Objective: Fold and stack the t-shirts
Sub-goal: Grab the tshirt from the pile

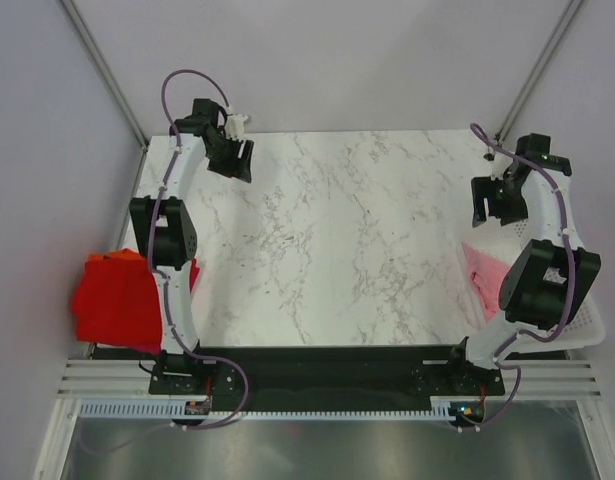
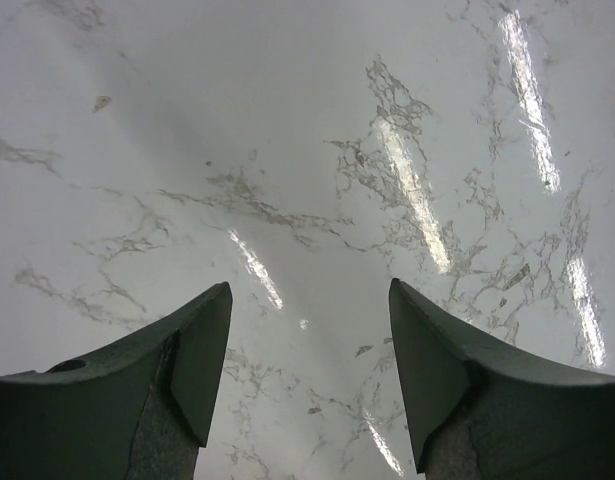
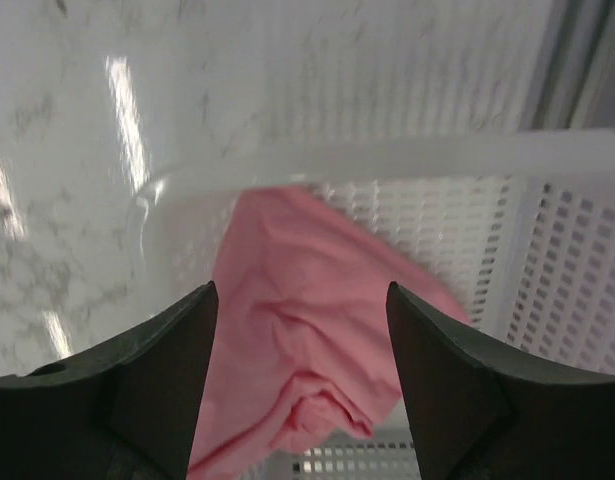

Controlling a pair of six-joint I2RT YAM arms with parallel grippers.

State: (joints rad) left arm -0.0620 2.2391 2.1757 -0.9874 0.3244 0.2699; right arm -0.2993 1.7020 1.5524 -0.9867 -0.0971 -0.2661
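Note:
A light pink t-shirt [image 1: 483, 277] lies crumpled in the white perforated basket [image 1: 587, 330] at the right edge; in the right wrist view the pink t-shirt [image 3: 307, 330] lies below and between the jaws. My right gripper [image 1: 490, 203] [image 3: 302, 300] is open and empty above the basket's far end. Folded bright red and orange t-shirts [image 1: 115, 300] lie stacked at the left edge beside the left arm. My left gripper [image 1: 234, 155] [image 2: 310, 300] is open and empty over bare marble at the far left corner.
The white marble table top [image 1: 337, 240] spans the middle. Metal frame posts [image 1: 107, 70] rise at the back corners. The basket's rim [image 3: 407, 155] crosses the right wrist view.

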